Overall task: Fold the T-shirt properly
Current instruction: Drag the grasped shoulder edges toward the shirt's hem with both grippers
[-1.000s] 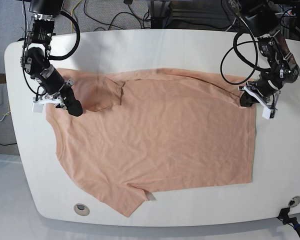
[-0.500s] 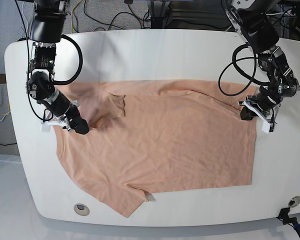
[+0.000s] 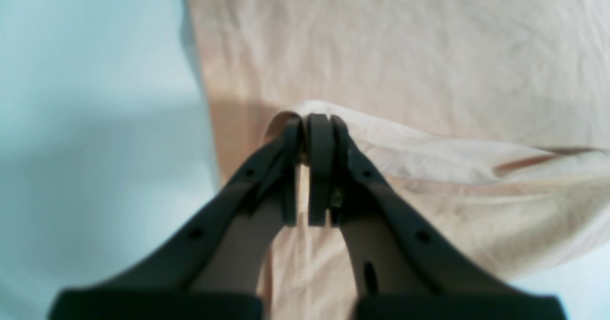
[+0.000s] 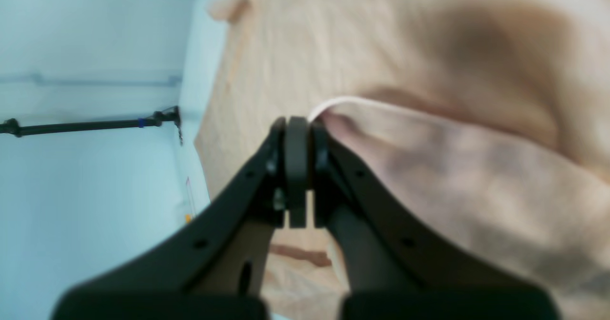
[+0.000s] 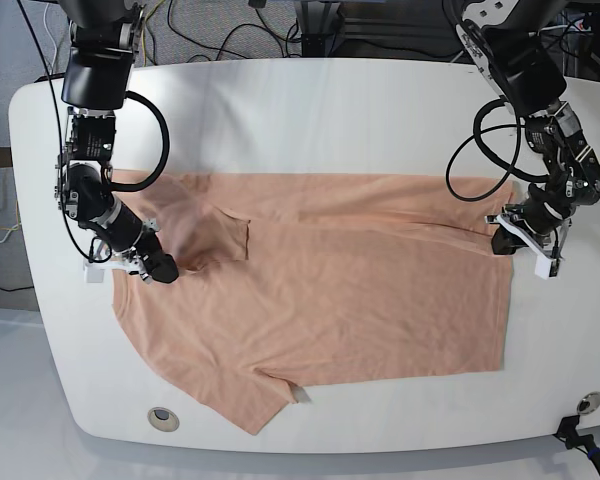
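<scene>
With the left gripper (image 5: pixel 504 241) and right gripper (image 5: pixel 158 268) each pinched tight on the far edge of the T-shirt (image 5: pixel 320 290), which lies spread on the white table (image 5: pixel 310 95), uneven pulling could skew the fold, cables trailing behind.

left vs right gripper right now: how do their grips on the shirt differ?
The left gripper pinches the T-shirt at its straight hem corner, beside bare table; the right gripper pinches at the collar end, over cloth near the folded sleeve. Left's fold runs long and taut; right's bunches. Both are shut on lifted fabric.
</scene>
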